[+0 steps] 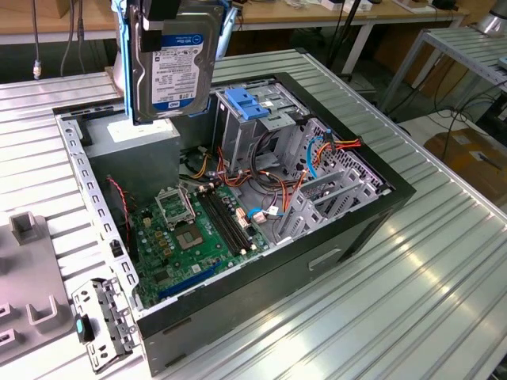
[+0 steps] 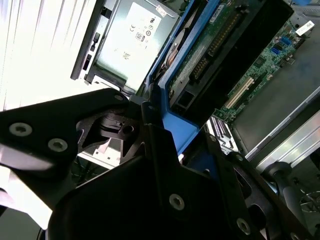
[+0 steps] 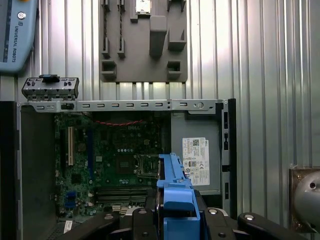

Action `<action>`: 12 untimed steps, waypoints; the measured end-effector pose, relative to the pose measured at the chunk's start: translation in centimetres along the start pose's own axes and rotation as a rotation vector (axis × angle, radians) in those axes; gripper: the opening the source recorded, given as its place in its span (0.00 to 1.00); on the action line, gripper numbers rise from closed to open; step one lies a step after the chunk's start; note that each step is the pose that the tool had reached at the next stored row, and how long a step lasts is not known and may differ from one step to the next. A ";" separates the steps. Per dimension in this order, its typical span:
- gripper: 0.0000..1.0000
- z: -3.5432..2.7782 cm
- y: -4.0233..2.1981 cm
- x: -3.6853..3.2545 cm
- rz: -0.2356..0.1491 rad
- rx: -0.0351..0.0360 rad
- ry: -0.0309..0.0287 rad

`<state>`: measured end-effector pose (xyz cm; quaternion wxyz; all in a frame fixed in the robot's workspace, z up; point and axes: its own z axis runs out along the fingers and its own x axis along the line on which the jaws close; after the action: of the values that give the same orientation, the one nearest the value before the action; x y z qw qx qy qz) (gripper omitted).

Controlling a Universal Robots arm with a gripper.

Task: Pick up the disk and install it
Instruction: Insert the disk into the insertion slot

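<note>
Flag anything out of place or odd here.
Nothing looks spilled or damaged. Only the disk is out of place: the hand holds it upright above the open computer case, not seated in the drive cage.

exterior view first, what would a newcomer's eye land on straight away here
The disk, silver with a white and blue label and a blue bracket, hangs upright in the tool above the open computer case in the exterior view. Below it, inside the case, the green motherboard lies bare, with a tangle of coloured cables towards the exterior view's right.
</note>
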<state>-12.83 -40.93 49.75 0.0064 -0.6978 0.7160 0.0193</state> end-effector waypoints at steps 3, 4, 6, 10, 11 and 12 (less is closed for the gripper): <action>0.37 0.00 -0.01 0.00 0.000 0.0000 0.0000; 0.37 0.00 -0.01 0.00 0.000 0.0000 0.0000; 0.37 0.00 -0.02 0.08 0.000 0.0000 0.0000; 0.37 -0.01 -0.02 0.44 0.000 0.0000 0.0000; 0.37 -0.02 -0.02 0.59 0.000 0.0000 0.0001; 0.37 -0.02 -0.02 0.69 0.000 0.0000 0.0000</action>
<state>-12.83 -41.62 49.74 0.0064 -0.6977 0.7161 0.0193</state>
